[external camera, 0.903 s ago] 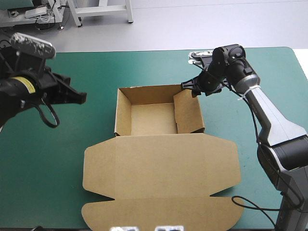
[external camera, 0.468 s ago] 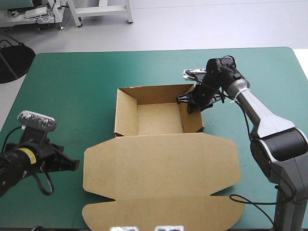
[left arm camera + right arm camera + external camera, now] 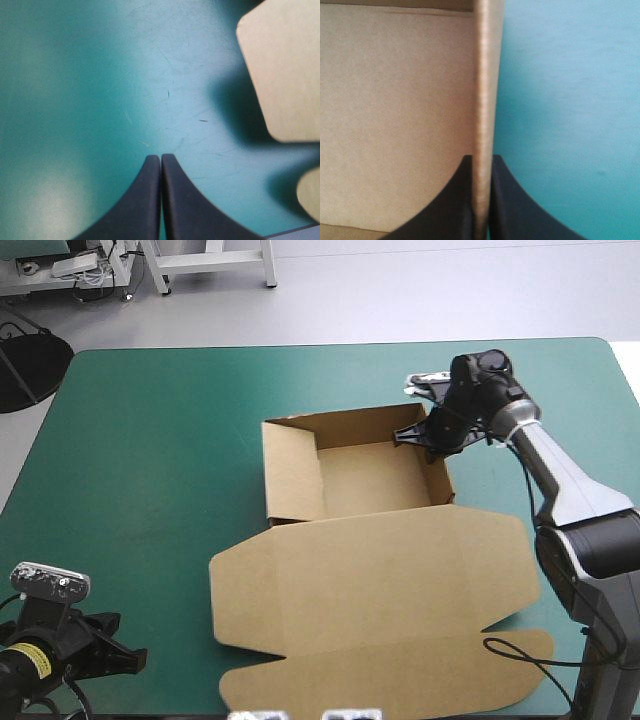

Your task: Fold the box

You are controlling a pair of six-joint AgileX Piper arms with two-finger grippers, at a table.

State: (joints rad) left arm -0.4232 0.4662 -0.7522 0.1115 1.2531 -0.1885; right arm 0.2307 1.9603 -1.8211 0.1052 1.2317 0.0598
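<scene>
High view: one box (image 3: pixel 370 590), one left gripper (image 3: pixel 138 660) (right gripper (image 3: pixel 403 435) on wall)

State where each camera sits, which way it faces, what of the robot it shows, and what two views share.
High view: above and behind the robot, facing forward and down; table, box, both arms, left gripper, right gripper.
Left wrist view: on that wrist, facing down at table beside the lid flap; own fingers shut.
Right wrist view: on that wrist, facing along the box's right wall; own fingers shut on it.
Shared: high and right wrist views show that gripped wall.
</scene>
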